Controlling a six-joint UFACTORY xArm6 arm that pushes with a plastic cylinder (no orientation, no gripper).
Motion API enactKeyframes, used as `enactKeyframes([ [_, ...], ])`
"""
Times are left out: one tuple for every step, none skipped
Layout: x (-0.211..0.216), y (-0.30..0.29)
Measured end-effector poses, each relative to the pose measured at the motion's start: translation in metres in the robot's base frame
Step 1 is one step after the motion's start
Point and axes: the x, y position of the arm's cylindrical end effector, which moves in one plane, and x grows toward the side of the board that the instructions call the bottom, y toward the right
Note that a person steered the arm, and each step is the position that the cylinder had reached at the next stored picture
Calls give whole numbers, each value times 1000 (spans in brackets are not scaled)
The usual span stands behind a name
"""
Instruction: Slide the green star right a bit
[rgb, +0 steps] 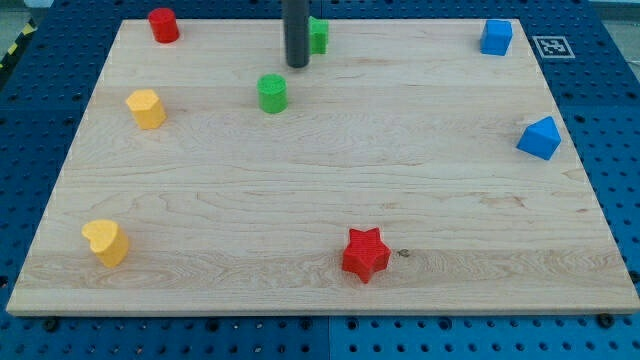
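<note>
My tip (297, 65) — no hand here to open or hold anything — is at the green star's front-left, about seven o'clock, not squarely placed to push right.

Wooden board (320, 190) with scattered coloured blocks (365, 254)

The green star (318, 35) sits flat on the board near the view's top edge, a little left of centre. Its left part is hidden, so its shape is unclear.
</note>
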Motion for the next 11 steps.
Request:
enactKeyframes([
  [-11,-27],
  [-16,-19],
  [-25,3],
  [-43,9],
  [-44,12],
  [-44,12],
  [-45,14],
  [-45,16],
  [-45,20],
  [-45,22],
  [-45,33],
])
